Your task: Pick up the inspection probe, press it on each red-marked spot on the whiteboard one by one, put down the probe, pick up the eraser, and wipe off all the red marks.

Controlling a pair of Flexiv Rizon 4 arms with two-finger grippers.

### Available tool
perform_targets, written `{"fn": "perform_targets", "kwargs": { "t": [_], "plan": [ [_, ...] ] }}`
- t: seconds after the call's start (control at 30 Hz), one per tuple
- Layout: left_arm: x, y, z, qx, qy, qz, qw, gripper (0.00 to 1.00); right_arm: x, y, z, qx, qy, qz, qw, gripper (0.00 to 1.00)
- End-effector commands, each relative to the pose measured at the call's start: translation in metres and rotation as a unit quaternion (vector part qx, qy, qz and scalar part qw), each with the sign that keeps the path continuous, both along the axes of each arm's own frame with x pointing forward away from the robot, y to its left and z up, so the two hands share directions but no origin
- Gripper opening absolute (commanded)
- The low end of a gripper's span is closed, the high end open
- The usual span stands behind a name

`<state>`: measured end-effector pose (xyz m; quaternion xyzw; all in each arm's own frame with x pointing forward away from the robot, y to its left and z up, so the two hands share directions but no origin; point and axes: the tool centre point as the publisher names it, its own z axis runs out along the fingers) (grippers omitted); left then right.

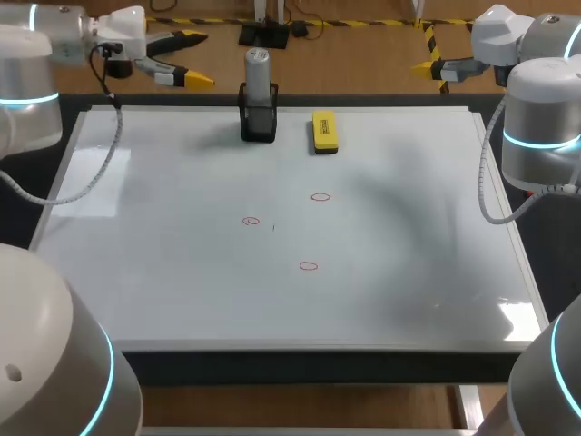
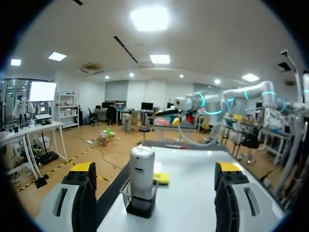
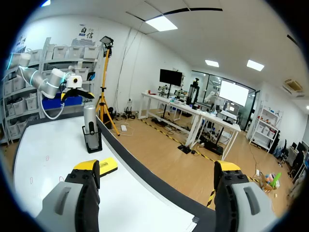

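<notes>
The grey inspection probe [image 1: 258, 77] stands upright in a black holder [image 1: 259, 123] at the far edge of the whiteboard [image 1: 408, 272]. A yellow eraser [image 1: 325, 131] lies just to its right. Three small red marks [image 1: 320, 196] [image 1: 251, 221] [image 1: 309, 266] sit mid-board. My left gripper [image 1: 198, 59] hangs open above the far left corner. In its wrist view the left gripper [image 2: 156, 168] points at the probe [image 2: 142, 166], which stands some way ahead of the fingers. My right gripper [image 1: 427, 65] is off the far right corner, and the right gripper [image 3: 157, 166] is open and holds nothing. The probe [image 3: 90, 118] and eraser [image 3: 105, 166] lie ahead beside it.
A raised grey frame [image 1: 300, 345] borders the whiteboard, with the dark table edge around it. Nothing but the holder and the eraser stands on the board. Both arms' bases flank the near corners.
</notes>
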<state>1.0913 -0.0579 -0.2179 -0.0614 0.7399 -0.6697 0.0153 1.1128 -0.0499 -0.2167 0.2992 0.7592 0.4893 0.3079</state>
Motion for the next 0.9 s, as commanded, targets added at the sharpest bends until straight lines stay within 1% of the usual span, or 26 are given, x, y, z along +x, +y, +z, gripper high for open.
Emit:
{"fn": "perform_targets", "kwargs": {
  "t": [0.03,0.2,0.3,0.4,0.53,0.6,0.73,0.87,0.9],
  "plan": [
    [0.009,-0.016,-0.012,-0.021,0.007,-0.105,0.994,1.0,0.0,0.0,0.0,0.0,0.0,0.0,1.0,1.0],
    [0.009,-0.034,-0.021,-0.033,0.004,-0.122,0.992,1.0,0.0,0.0,0.0,0.0,0.0,0.0,1.0,1.0],
    [0.012,-0.044,-0.028,-0.034,-0.003,-0.112,0.993,1.0,0.0,0.0,0.0,0.0,0.0,0.0,1.0,1.0],
    [0.014,-0.052,-0.031,-0.044,-0.01,-0.106,0.993,1.0,0.0,0.0,0.0,0.0,0.0,0.0,1.0,1.0],
    [0.025,-0.06,-0.04,-0.047,-0.014,-0.097,0.994,1.0,0.0,0.0,0.0,0.0,0.0,0.0,1.0,1.0],
    [0.029,-0.063,-0.042,-0.056,-0.018,-0.091,0.994,1.0,0.0,0.0,0.0,0.0,0.0,0.0,1.0,1.0],
    [0.039,-0.071,-0.049,-0.06,-0.017,-0.082,0.995,1.0,0.0,0.0,0.0,0.0,0.0,0.0,1.0,1.0],
    [0.045,-0.081,-0.052,-0.061,-0.019,-0.074,0.995,1.0,0.0,0.0,0.0,0.0,0.0,0.0,1.0,1.0],
    [0.045,-0.083,-0.052,-0.069,-0.019,-0.074,0.995,1.0,0.0,0.0,0.0,0.0,0.0,0.0,1.0,1.0]
  ]
}}
